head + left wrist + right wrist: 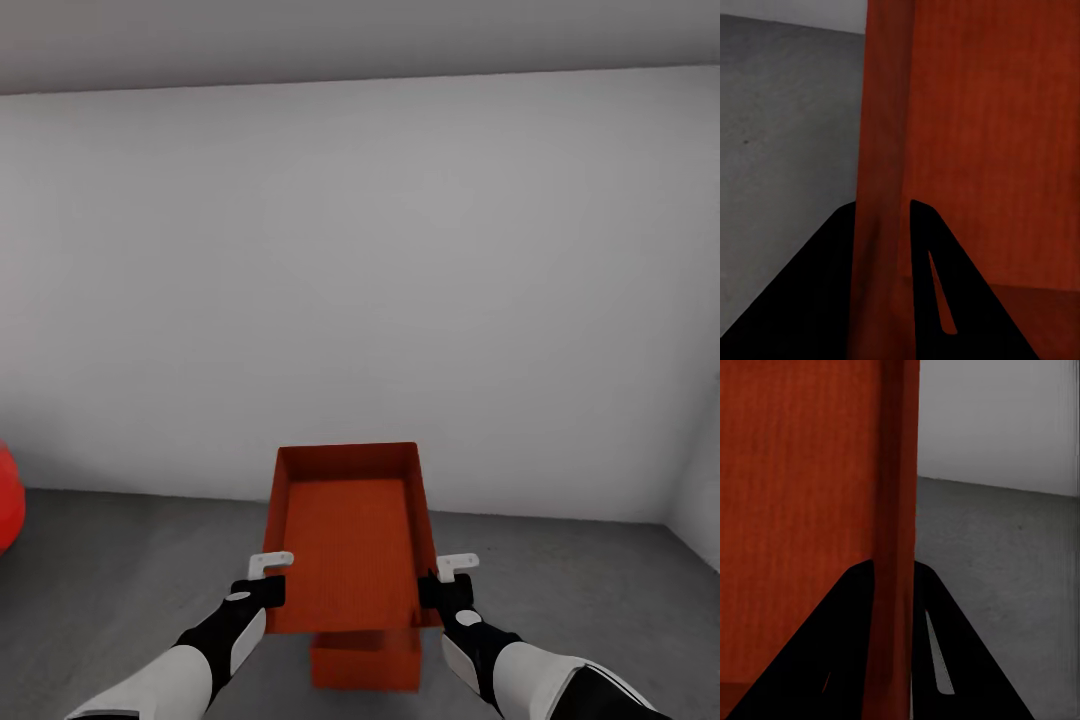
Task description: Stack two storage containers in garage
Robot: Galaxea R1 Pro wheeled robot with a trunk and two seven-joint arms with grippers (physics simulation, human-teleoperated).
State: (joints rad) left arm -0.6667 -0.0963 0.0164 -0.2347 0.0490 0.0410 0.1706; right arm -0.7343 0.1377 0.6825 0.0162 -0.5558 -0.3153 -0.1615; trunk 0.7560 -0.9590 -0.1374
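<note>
White wall (400,250): plain, matte. Floor (120,560): dark grey mottled concrete. Red ball (8,510): rounded edge only, far left. Held container (350,535): orange-red open-top rectangular bin, smooth walls, finely ribbed base, long axis running away from the robot, carried above the lower container (365,658), which sits on the floor. Left gripper (268,580) and right gripper (448,578): each pinching one long side wall.
</note>
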